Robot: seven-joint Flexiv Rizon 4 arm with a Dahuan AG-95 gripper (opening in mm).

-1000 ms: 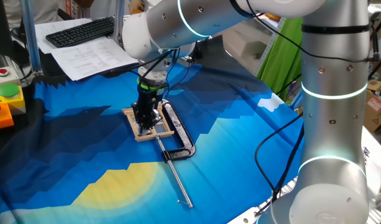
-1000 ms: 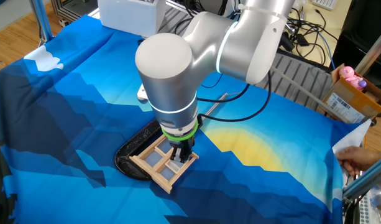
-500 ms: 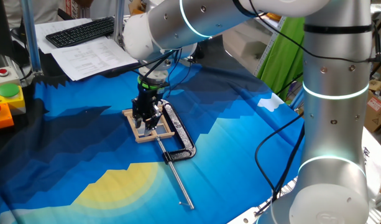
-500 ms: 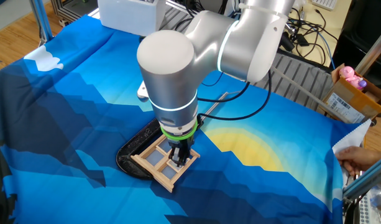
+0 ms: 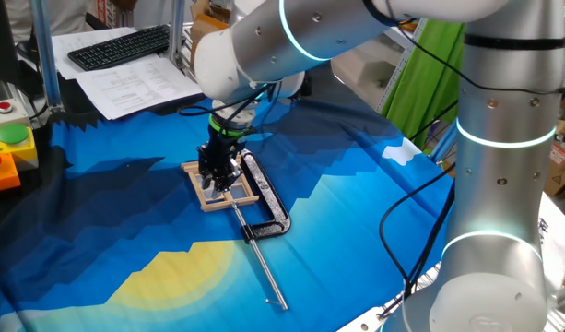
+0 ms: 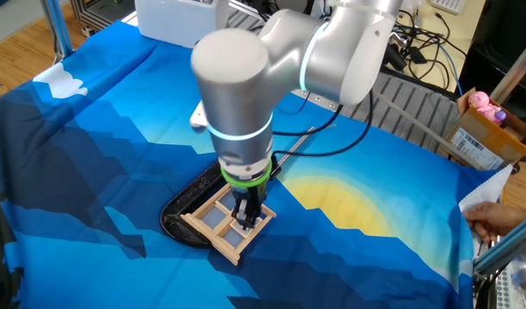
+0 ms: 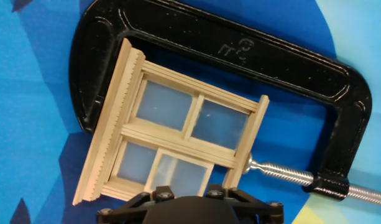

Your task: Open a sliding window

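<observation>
The sliding window (image 7: 171, 134) is a small pale wood frame with four panes, flat on the blue cloth. It also shows in one fixed view (image 5: 208, 195) and in the other fixed view (image 6: 213, 225). My gripper (image 5: 217, 177) points straight down onto the window, with its tips on the panes at one side (image 6: 245, 216). The fingers are partly open. In the hand view only the gripper's black body (image 7: 184, 208) shows, at the bottom edge over the lower panes. The fingertips are hidden there.
A black metal clamp (image 7: 240, 53) wraps round the window's far side, and its silver rod (image 5: 264, 267) runs out over the cloth. A keyboard (image 5: 121, 46) and papers lie at the table's back. A box with coloured buttons (image 5: 5, 148) stands at the left edge.
The arm's upper links have swung a little. The gripper has stayed down on the window and has shifted only slightly along it. The clamp has not moved.
</observation>
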